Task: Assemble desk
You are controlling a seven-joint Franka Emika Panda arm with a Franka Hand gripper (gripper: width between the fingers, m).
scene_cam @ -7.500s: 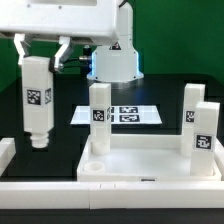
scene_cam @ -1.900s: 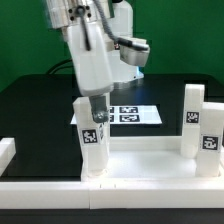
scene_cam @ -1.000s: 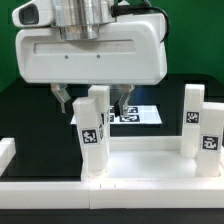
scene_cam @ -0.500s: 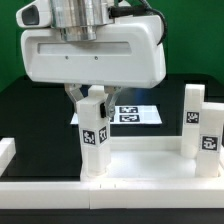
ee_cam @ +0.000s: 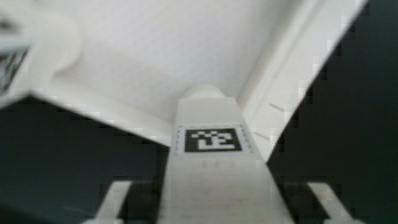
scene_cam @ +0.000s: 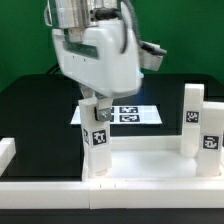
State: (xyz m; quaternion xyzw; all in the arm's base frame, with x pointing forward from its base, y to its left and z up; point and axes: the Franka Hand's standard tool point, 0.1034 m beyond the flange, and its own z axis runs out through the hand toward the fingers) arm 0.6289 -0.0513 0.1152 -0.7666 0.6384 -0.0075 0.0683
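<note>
I'm seeing two legs [scene_cam: 97, 140] standing in the tabletop [scene_cam: 150, 160] at the exterior view's left, two legs [scene_cam: 198, 125] standing at its right, the marker board [scene_cam: 128, 115] lying behind.

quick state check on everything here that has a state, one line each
gripper: shut on the front leg, turned at an angle
front leg: upright in the tabletop's corner socket at the exterior view's left, gripped near its top
leg behind the front leg: upright in the tabletop
tabletop: lying flat, rim up, legs standing in it
two legs on the exterior view's right: upright, untouched
marker board: flat on the table behind the desk
</note>
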